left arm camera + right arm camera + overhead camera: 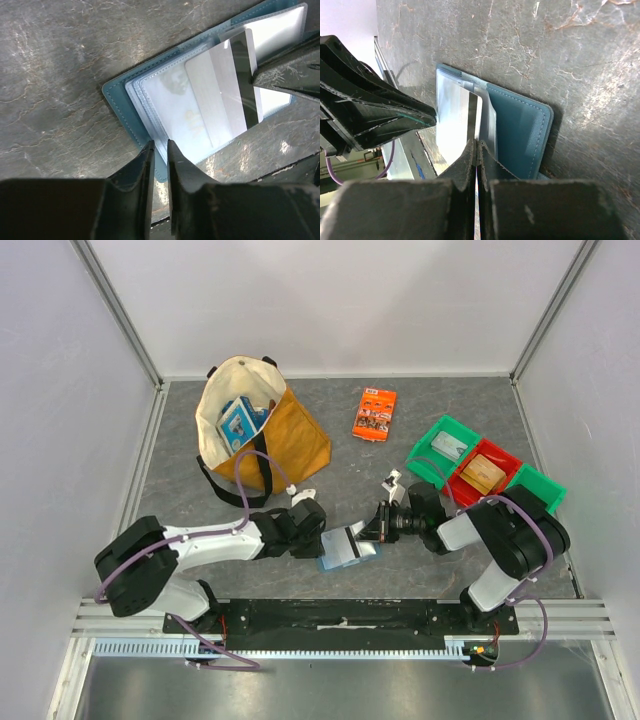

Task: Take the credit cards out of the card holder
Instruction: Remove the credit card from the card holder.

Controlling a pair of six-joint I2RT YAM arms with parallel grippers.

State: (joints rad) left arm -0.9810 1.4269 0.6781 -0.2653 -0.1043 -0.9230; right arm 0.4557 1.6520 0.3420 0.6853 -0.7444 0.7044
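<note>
Grey table point(340, 455) below. Nips wallet point(165, 110) edge with left gripper point(159, 150), plain from left wrist; pinches striped card point(474, 112) with right gripper point(477, 150), plain from right wrist.

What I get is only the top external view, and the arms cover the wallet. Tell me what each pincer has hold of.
Observer: The right pincer is shut on the edge of a card that has a dark stripe.
Operator: Report how far out it is.
Observer: In the left wrist view it lies slanted across the open card holder. I cannot tell whether one end is tucked in a pocket.
Operator: Now the left.
Observer: The left pincer is clamped on the holder's near edge.
</note>
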